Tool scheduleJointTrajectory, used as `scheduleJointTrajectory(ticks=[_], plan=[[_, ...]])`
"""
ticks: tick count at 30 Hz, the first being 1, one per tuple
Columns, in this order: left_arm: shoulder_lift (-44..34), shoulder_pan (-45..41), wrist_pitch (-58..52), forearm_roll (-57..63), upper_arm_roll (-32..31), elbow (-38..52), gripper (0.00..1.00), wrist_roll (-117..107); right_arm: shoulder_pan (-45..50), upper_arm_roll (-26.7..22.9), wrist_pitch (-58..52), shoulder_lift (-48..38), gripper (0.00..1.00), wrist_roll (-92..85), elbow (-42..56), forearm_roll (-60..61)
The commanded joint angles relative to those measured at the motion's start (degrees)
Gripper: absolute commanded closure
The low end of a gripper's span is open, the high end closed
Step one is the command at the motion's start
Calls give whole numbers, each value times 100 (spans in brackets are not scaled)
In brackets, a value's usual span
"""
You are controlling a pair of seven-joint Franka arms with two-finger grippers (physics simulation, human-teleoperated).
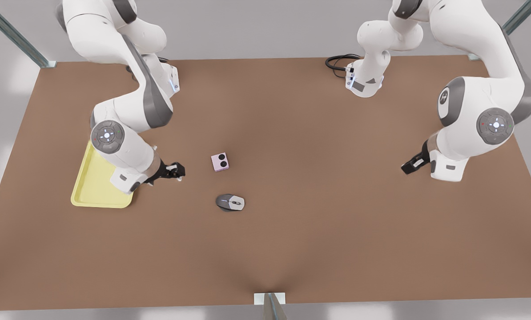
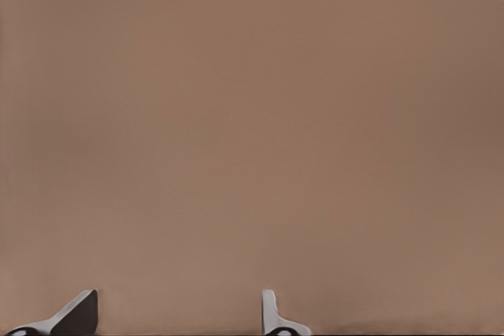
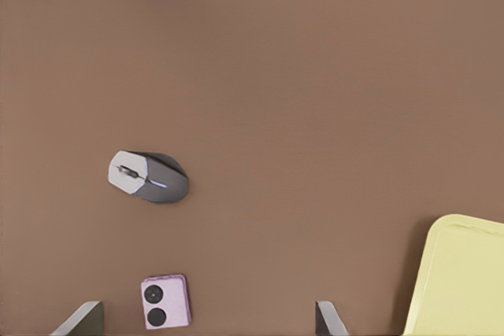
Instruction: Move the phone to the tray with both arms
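The pale pink phone [image 1: 220, 162] lies flat on the brown table, its two black circles facing up. The pale yellow tray [image 1: 92, 189] sits toward the front view's left, partly under a white arm. That arm carries my right gripper [image 1: 179, 171], open, hovering between tray and phone, a short way from the phone. In the right wrist view the phone [image 3: 165, 302] sits just ahead of the open right gripper [image 3: 209, 324], with the tray [image 3: 465, 281] off to one side. My left gripper [image 1: 405, 168] hangs at the front view's right, far from the phone. In its own view it is open [image 2: 177, 320] over bare table.
A grey computer mouse [image 1: 230, 202] lies a little nearer the front edge than the phone; it is also in the right wrist view [image 3: 148, 176]. A black cable [image 1: 339, 62] coils at the far edge by an arm base.
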Motion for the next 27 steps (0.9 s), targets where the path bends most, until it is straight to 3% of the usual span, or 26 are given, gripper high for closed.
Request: scheduleJointTrajectory(ticks=[1, 8, 14, 18, 21, 27], plan=[[23, -7, -1390, 208, -28, 240, 0, 4438, 250, 22, 386, 78, 0, 1983, 35, -16], [32, -42, -1496, 138, -230, 391, 0, 4525, 1499, 40, 499, 193, 0, 1773, -869, -17], [67, -42, -1479, 138, -230, 355, 0, 4525, 1130, -180, 448, 808, 0, 1034, -765, -34], [102, -42, -1461, 138, -230, 355, 0, 4525, 1139, -39, 536, 922, 0, 1105, -888, 19], [102, -42, -1453, 138, -230, 355, 0, 4525, 989, 251, 1511, 940, 0, 947, -1696, 10], [111, -42, -1435, 138, -230, 364, 0, 4526, 770, 479, 1801, 597, 0, 797, -2655, 1]])
